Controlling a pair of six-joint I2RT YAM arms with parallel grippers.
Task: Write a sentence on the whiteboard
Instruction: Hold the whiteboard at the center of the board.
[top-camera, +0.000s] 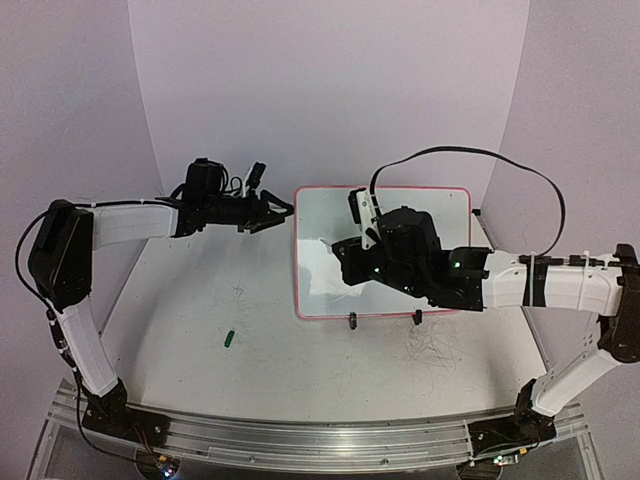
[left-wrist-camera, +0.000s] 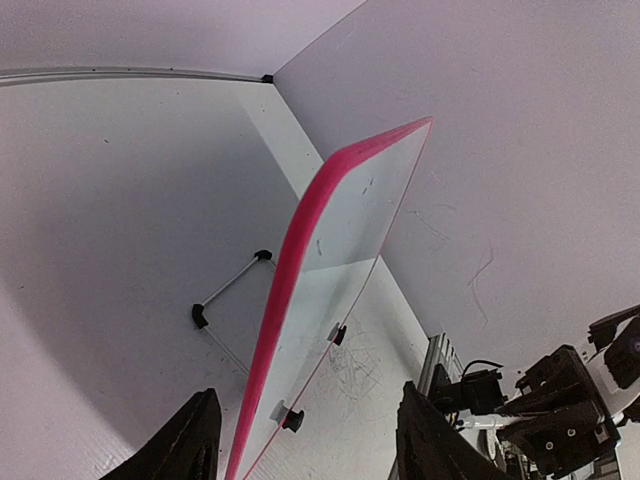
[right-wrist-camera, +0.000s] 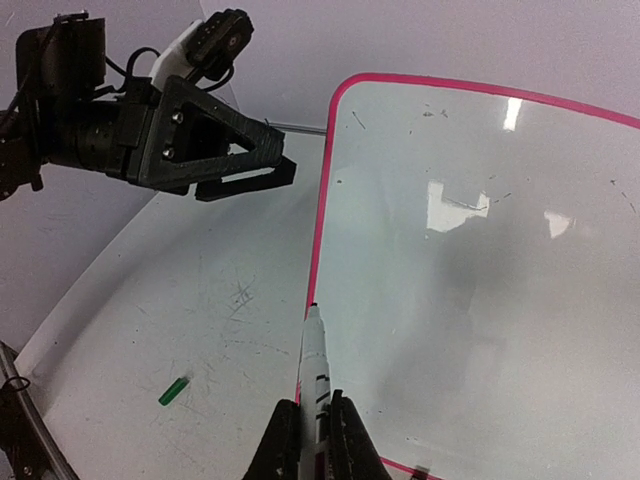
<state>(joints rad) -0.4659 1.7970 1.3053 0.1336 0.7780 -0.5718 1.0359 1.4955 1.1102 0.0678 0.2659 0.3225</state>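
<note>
Two YAM arms are bolted to an aluminium rail (top-camera: 300, 440) at 6 o'clock on the white desk (top-camera: 190, 290), the left one rising at 7 o'clock and the right one at 5 o'clock. Just beyond, at about 8 o'clock from the desk's middle, a small green cap (top-camera: 229, 338) lies on its side on the scuffed surface, well apart from everything else.

Further in, toward 1 o'clock, the whiteboard (top-camera: 445, 215) stands propped up on the desk. Its pink-red frame is rounded at the corners, and two black clip feet (top-camera: 352, 320) sit on its 6 o'clock edge. Its face shows a few faint specks and bright reflections.

The right arm reaches in from 4 o'clock and covers the board's middle. The right gripper (right-wrist-camera: 312, 445) is clenched on a white marker (right-wrist-camera: 314, 365) with black markings. In the wrist view the marker's tip lines up with the pink frame on the board's 9 o'clock edge; whether it touches cannot be told.

The left gripper (top-camera: 278, 214) hovers at 10 o'clock of the board, just beside the far part of that same edge. It is released: its two fingers (left-wrist-camera: 200, 440) stand apart, and in its wrist view the board's pink edge runs up between them without either finger touching it.

Farthest off, a black cable (top-camera: 480, 152) arcs from the right wrist past the board's 12 o'clock edge toward 3 o'clock, in front of a pale lilac backdrop (top-camera: 330, 80).
</note>
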